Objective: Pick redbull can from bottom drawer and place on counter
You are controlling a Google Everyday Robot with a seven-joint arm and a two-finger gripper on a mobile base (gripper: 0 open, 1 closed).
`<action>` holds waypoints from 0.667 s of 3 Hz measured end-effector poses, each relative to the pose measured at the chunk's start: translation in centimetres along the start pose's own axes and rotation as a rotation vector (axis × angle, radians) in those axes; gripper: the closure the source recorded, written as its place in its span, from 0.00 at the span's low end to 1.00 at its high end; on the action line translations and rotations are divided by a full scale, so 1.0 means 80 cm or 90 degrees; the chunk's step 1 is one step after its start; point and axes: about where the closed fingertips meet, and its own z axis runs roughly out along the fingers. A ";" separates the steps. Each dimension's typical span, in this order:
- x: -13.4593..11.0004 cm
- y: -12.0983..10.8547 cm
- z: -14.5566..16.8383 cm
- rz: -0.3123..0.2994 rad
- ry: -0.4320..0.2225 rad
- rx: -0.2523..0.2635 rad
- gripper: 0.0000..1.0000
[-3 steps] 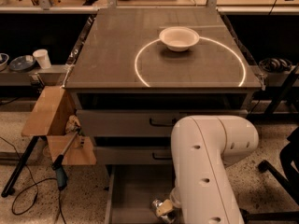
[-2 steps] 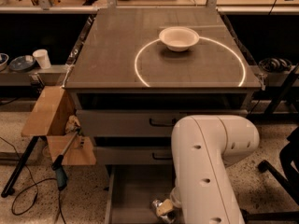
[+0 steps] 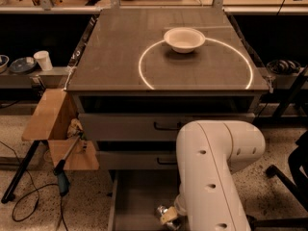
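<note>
The bottom drawer [image 3: 137,196] is pulled open at the bottom of the cabinet, and its flat grey floor shows to the left of my arm. My big white arm [image 3: 216,167] reaches down into it. The gripper [image 3: 166,216] is low inside the drawer at the frame's bottom edge; only a small tan part of it shows. The redbull can is partly in view in the drawer, beside the gripper. The counter [image 3: 115,57] is the grey-brown cabinet top, marked with a thin white circle [image 3: 144,76].
A white bowl [image 3: 184,39] sits on the counter at the circle's far edge. Two closed grey drawers with black handles [image 3: 166,126] are above the open one. A wooden box [image 3: 50,117] and cables [image 3: 29,201] are on the left. A chair base [image 3: 288,177] is on the right.
</note>
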 end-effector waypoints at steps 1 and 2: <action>0.010 0.002 0.018 0.006 0.020 -0.008 0.00; 0.024 0.012 0.035 0.006 0.045 -0.022 0.00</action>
